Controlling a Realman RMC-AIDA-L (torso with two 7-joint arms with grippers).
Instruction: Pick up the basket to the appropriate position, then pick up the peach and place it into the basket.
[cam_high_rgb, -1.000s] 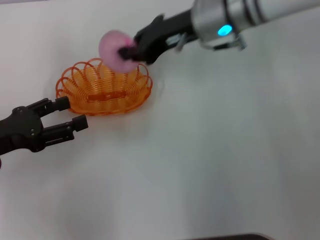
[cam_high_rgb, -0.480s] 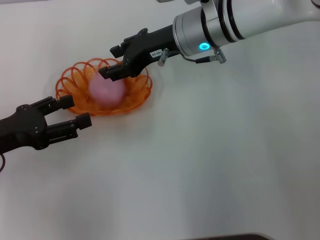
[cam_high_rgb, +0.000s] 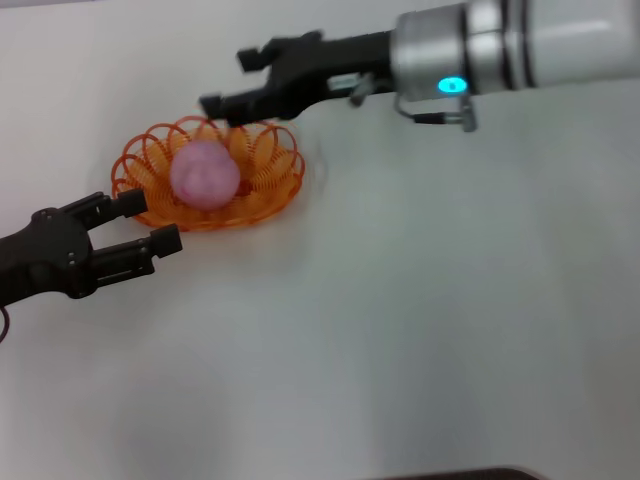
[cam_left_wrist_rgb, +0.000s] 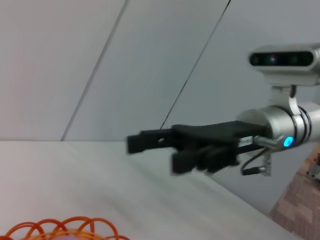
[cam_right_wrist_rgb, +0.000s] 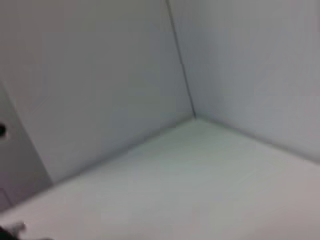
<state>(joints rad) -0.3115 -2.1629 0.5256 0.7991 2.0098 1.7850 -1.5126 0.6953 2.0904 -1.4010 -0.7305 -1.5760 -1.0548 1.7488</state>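
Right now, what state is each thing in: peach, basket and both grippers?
peach: loose, resting inside the basket.
basket: upright on the table, holding the peach.
right gripper: open, empty, above the basket's far rim.
left gripper: open, empty, beside the basket's near rim, apart from it.

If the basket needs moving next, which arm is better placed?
Probably left. The left pincer is open beside the basket rim. The right pincer, also open, hangs above its far side, peach already inside.
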